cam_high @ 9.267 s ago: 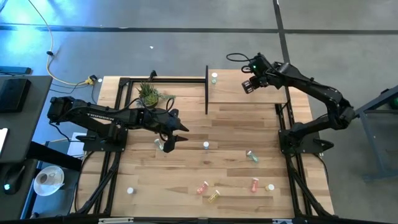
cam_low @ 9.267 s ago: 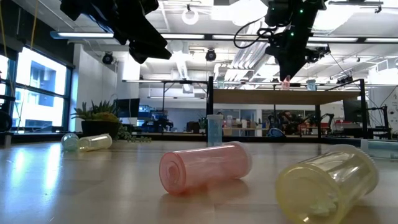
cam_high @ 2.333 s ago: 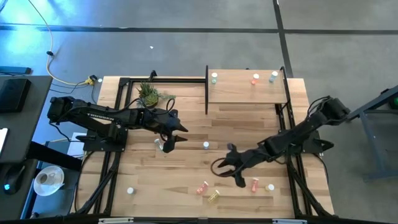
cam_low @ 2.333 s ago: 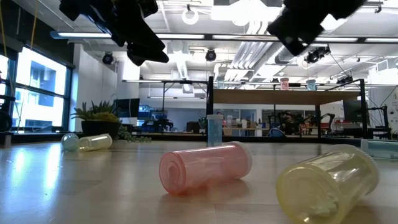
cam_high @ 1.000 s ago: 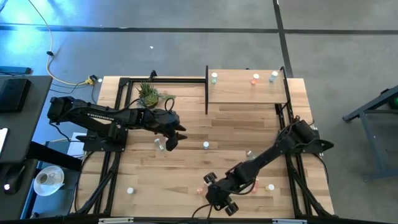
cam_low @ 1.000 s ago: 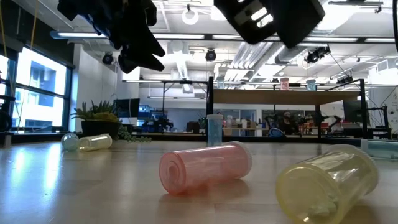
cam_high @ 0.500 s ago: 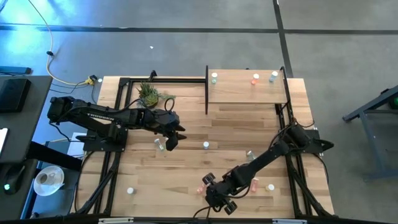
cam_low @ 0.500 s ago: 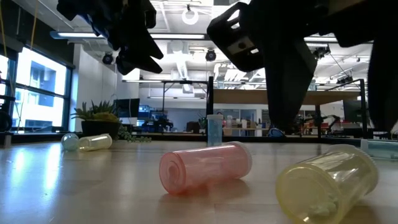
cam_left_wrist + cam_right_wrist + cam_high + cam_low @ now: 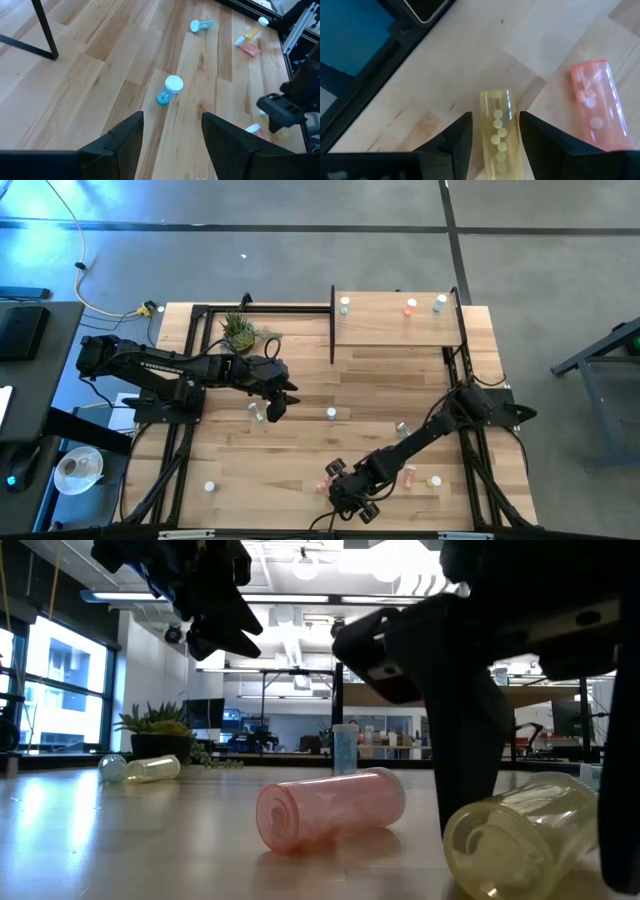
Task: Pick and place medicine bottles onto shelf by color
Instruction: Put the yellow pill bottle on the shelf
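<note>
While our right gripper [image 9: 491, 131] hangs low over the near edge of the wooden table [image 9: 300, 395], its two dark fingers stand apart on either side of a yellow medicine bottle [image 9: 497, 131] that lies on its side, pills visible through the wall; the jaws straddle it but have not closed on it. Just beside it lies a pink-red bottle [image 9: 592, 105], also on its side. Our left gripper [image 9: 171, 140] hovers over the middle of the table with its jaws released and empty, looking down toward a blue bottle with a white cap [image 9: 168, 89]. On the raised shelf [image 9: 380, 330] at the far side three bottles already stand: a teal-green one [image 9: 344, 304], an orange-red one [image 9: 410, 306] and a teal one [image 9: 439, 303]. We judge that the step in hand is the pick of the yellow bottle. The next move calls for closing the fingers squarely on its round body without rolling it, lifting clear of its pink neighbour, then carrying it to the shelf.
</note>
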Robot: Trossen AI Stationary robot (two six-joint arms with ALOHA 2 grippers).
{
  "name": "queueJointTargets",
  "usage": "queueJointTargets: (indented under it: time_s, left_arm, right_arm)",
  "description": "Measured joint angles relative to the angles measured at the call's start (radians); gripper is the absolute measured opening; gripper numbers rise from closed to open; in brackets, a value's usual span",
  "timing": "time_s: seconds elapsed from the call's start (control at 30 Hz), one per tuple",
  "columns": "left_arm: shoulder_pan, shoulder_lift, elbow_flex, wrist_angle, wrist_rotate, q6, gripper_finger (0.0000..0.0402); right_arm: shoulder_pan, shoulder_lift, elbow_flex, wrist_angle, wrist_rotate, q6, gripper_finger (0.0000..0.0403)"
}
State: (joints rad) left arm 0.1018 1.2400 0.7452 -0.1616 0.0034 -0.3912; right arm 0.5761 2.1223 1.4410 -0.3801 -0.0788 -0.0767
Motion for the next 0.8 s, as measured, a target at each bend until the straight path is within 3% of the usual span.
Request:
queueJointTargets:
  time_s: [0.27,0.57,0.8]
  left_arm:
    - [0.0,0.0,0.0,0.0,0.0,0.0,0.0192]
    - [0.0,0.0,0.0,-0.001,0.0,0.0,0.0192]
    - [0.0,0.0,0.0,-0.009,0.008,-0.006,0.0192]
  right_arm:
    - [0.0,0.0,0.0,-0.004,0.0,0.027,0.0149]
    - [0.0,0.0,0.0,-0.021,0.0,0.028,0.0085]
    - [0.0,-0.001,0.003,-0.034,0.0,0.04,0.008]
